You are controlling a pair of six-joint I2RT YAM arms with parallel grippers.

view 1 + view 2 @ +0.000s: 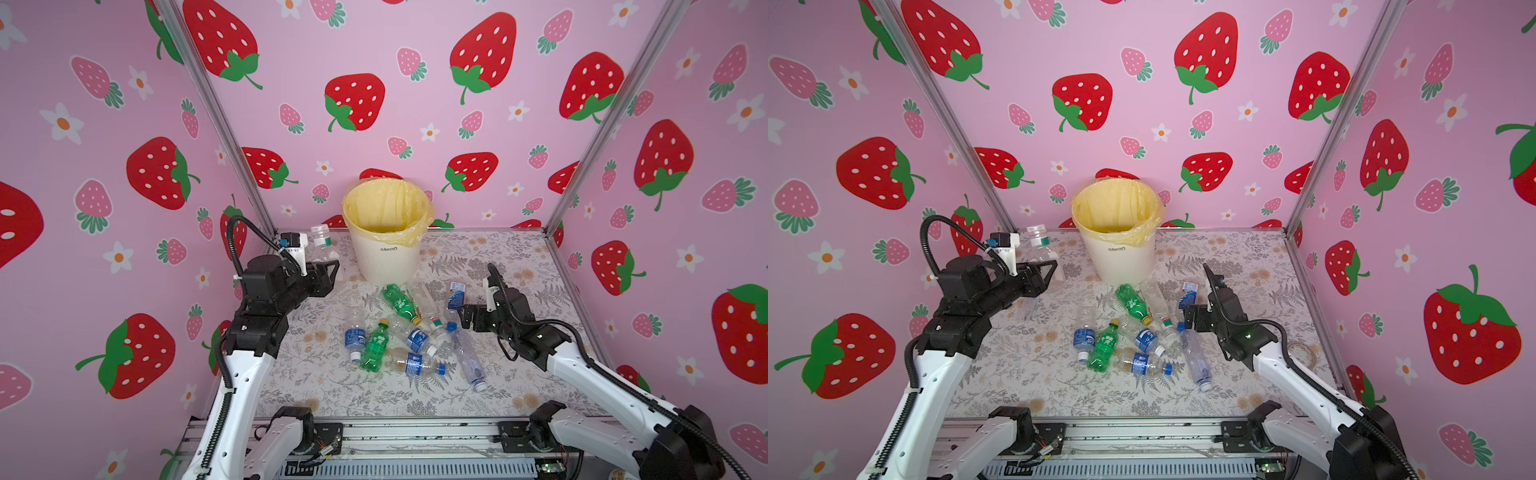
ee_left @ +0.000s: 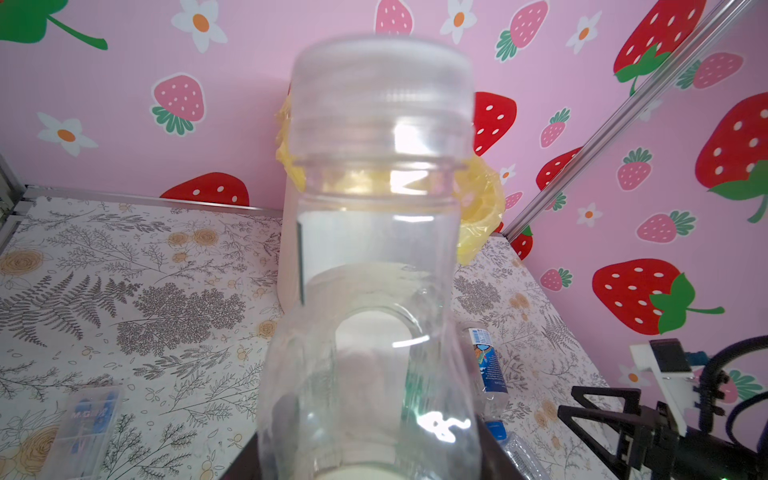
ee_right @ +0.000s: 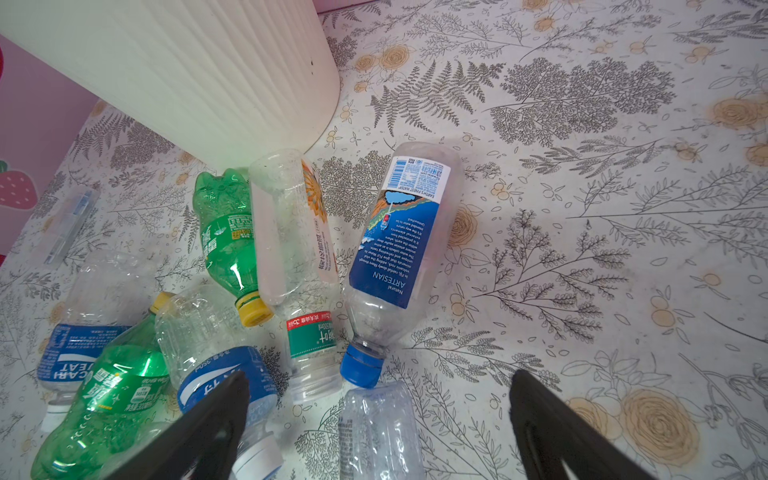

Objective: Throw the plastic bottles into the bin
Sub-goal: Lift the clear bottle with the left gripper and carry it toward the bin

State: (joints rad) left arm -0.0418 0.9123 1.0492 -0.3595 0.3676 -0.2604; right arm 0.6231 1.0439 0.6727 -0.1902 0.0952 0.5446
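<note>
The left pincer (image 1: 330, 270) clenches an upright clear bottle (image 1: 321, 240) just left of the white bin (image 1: 388, 259); the right pincer (image 1: 465, 318) hangs spread wide, holding nothing, above the plastic bottles (image 1: 416, 338) heaped on the worktop (image 1: 519, 257) before the bin.

Glossy clear plastic bottle (image 2: 374, 249), shiny green plastic bottles (image 3: 224, 232), ribbed matt white plastic bin (image 3: 208, 75), thin crinkled translucent yellow liner (image 1: 388, 203), smooth printed surface (image 1: 519, 257), brushed metal frame posts (image 1: 215, 112)

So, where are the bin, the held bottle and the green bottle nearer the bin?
bin (image 1: 388, 266): in a top view, front wall.
held bottle (image 2: 374, 249): left wrist view, clear body.
far green bottle (image 1: 400, 302): in a top view, mid-body.
</note>
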